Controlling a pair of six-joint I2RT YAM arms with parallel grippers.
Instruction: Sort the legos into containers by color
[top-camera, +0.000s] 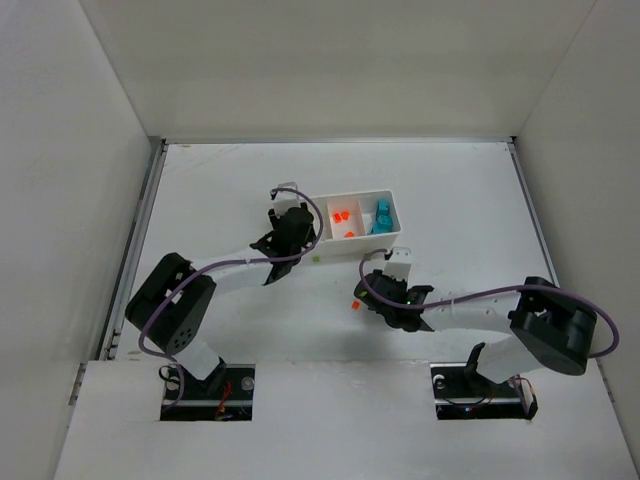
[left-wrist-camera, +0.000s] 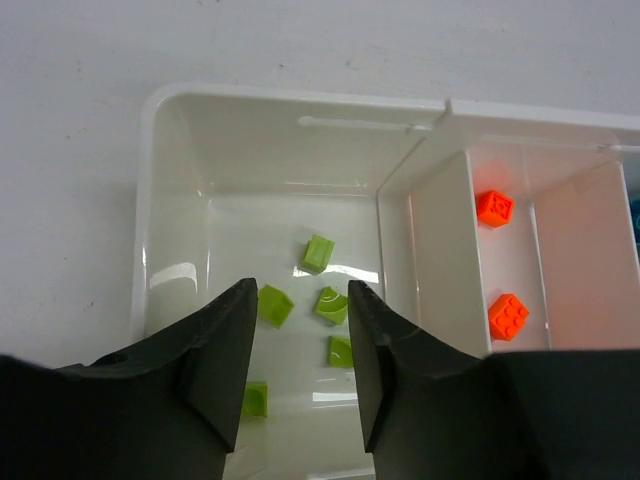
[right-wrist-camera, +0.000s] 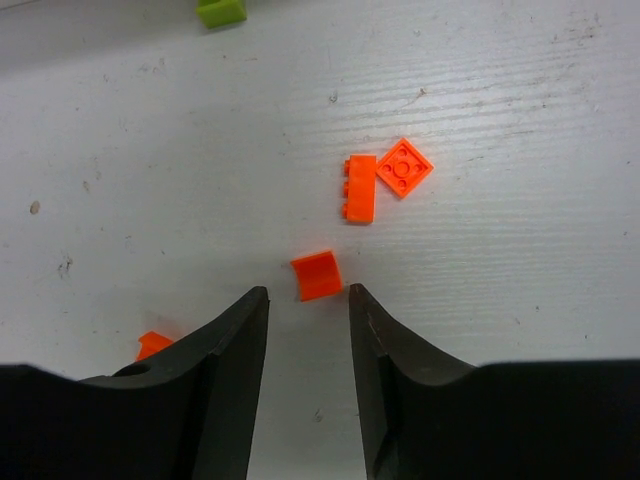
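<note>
**Both hands open and empty; orange-red bricks lying loose on the surface**

Left hand (left-wrist-camera: 302, 300): the jaws are parted to a moderate width, with nothing between them. It hangs over the left-end compartment of the white rectangular plastic tray (left-wrist-camera: 300, 98). Five small lime-green plastic bricks (left-wrist-camera: 318, 253) lie loose on that compartment's floor, none stacked. The middle compartment holds three small orange-red plastic bricks (left-wrist-camera: 509, 316), two towards the far wall and one nearer. In the top view, the right-end compartment holds teal-blue plastic bricks (top-camera: 380, 218); their number cannot be told.

Right hand (right-wrist-camera: 306, 312): the jaws are parted to a similar width and grip nothing. It is low over the white table surface (right-wrist-camera: 520, 300), on the near side of the tray and apart from it.

- A curved orange-red brick (right-wrist-camera: 316, 275) lies on the surface just ahead of the fingertips, in line with the gap and not clamped.
- Beyond it, an orange-red block (right-wrist-camera: 360, 187) on its side touches one corner of a square orange-red plate (right-wrist-camera: 404, 168) lying flat.
- A further orange-red piece (right-wrist-camera: 152, 345) is partly hidden behind one finger; its shape cannot be told.
- A single lime-green brick (right-wrist-camera: 221, 12) sits on the surface at the far edge of the right wrist view, well apart from the orange-red group.
</note>
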